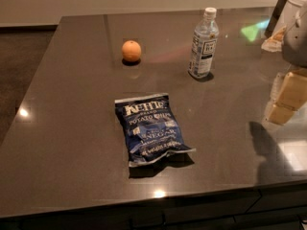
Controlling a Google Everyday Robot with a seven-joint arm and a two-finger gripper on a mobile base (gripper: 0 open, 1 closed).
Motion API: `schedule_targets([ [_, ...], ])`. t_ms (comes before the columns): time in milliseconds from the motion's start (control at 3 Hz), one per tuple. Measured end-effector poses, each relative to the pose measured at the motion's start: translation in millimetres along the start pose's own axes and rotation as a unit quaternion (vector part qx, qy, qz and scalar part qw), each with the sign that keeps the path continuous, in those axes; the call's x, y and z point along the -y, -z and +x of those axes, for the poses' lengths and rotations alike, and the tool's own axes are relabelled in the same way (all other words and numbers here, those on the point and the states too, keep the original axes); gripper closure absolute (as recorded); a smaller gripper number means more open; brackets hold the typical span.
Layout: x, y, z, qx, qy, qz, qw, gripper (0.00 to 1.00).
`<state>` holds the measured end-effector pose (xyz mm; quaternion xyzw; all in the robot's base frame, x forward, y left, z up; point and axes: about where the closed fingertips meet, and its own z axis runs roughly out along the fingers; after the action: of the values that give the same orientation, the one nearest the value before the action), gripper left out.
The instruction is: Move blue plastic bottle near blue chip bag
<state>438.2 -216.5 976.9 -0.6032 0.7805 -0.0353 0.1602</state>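
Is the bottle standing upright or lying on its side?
Upright: the bottle stands on its base on the table, white cap on top. The claw hangs at the right edge, apart from it.

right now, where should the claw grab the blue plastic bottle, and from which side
Likely the labelled middle of the blue plastic bottle, coming in level from the right, where the claw hangs. It stands upright, body round and wider than the neck; the orange and blue chip bag lie on the other side.
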Motion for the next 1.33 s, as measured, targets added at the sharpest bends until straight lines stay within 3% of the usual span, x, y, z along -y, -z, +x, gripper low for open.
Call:
schedule_targets([
  [333,0.0,0.0,0.0,0.000,0.000,0.000,1.0000,0.00],
  [667,9.0,-1.0,-3.4,0.004,-0.020,0.013,0.9997,0.00],
  [1000,30.8,-11.0,-5.7,0.015,-0.060,0.037,0.9974,0.00],
  [1333,60.4,-24.6,-6.1,0.025,-0.111,0.066,0.9913,0.00],
])
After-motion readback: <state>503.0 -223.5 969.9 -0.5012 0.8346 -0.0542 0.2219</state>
